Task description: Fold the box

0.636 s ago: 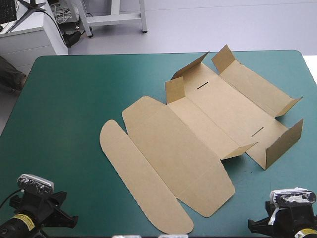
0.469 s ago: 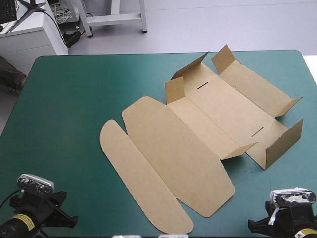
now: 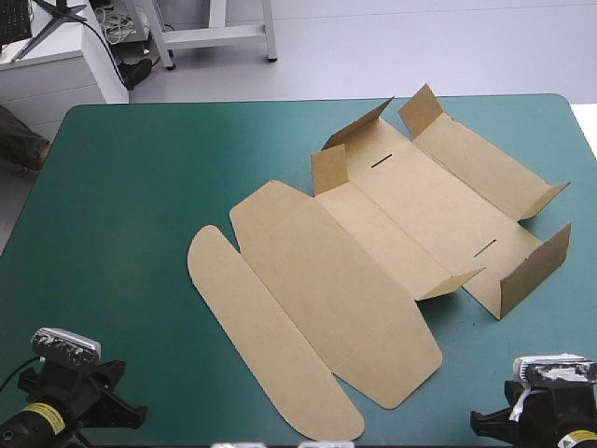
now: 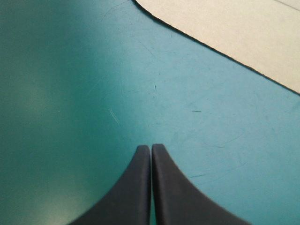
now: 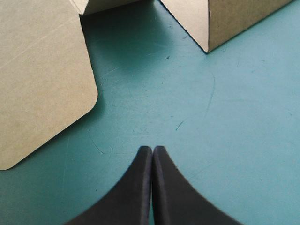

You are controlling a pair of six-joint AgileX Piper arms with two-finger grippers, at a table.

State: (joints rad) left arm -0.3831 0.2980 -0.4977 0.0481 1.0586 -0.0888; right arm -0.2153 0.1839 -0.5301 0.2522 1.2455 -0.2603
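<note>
The brown box lies opened out across the middle and right of the teal-green table. Its long lid panel and rounded flap lie flat toward the near left, and short walls stand raised at the far right end. My left gripper is shut over bare cover near the table's near left corner, with the rounded flap's edge ahead of it. Over bare cover at the near right, my right gripper is shut, with the lid's rounded corner and a raised wall ahead. In the high view only the wrists show.
Bare teal-green cover spreads over the left half of the table and along the near edge. A white desk and a metal stand lie beyond the far edge.
The right wrist has shifted slightly to the right. The box and the left arm have not moved.
</note>
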